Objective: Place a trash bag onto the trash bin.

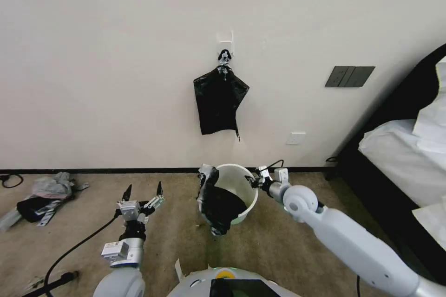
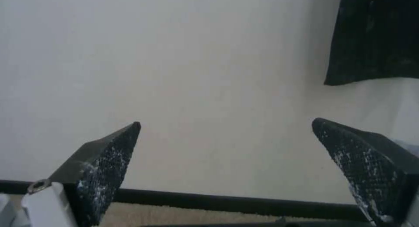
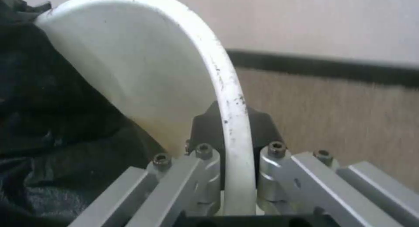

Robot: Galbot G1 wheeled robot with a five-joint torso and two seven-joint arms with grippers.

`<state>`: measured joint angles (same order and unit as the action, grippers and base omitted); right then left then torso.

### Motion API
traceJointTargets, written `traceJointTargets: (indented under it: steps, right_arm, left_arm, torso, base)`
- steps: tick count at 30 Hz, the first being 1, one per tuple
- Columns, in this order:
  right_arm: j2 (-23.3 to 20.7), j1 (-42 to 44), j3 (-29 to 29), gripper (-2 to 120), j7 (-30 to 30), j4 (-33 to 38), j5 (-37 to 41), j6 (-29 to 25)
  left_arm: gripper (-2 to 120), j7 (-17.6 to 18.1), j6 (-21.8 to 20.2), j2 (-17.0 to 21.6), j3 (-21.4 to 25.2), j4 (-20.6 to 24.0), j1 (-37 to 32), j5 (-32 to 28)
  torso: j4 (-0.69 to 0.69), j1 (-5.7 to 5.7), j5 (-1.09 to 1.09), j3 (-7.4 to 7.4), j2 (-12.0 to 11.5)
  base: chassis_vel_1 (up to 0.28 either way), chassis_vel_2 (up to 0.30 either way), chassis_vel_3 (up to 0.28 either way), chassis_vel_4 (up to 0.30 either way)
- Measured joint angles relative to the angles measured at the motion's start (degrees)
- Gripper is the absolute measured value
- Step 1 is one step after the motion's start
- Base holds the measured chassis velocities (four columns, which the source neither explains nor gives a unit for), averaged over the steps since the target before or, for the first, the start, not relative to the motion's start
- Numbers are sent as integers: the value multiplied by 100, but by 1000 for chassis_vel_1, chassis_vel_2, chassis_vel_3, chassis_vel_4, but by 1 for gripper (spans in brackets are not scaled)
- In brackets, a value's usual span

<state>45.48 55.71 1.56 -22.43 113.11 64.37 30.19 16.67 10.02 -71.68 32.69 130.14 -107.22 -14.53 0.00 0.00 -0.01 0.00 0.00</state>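
Right gripper (image 3: 233,174) pinches the right rim of the round cream-white plastic trash bin (image 1: 245,204). Crinkly glossy black plastic trash bag (image 1: 218,206) drapes the bin's near-left rim, nearer the spread, idle left gripper (image 1: 142,192).

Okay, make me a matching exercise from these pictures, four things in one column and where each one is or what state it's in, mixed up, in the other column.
Column one:
1. loose glossy black plastic trash bag
2. round cream-white plastic trash bin
3. left gripper
4. flat bundle of black bags

Column two:
A. hanging from a hook on the wall
B. open, above the carpet, holding nothing
C. draped over one side of the rim, part inside and part outside
D. rim clamped by the right gripper

Pairs: 1-C, 2-D, 3-B, 4-A
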Motion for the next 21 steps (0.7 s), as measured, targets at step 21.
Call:
traceJointTargets:
  steps: [21]
  right_arm:
    - [1475, 1517, -506, 4, -956, -21, -879, -747]
  left_arm:
    - [100, 4, 34, 151, 63, -49, -101, -98]
  torso:
    - [0, 0, 0, 0, 0]
  base:
    - [0, 0, 0, 0]
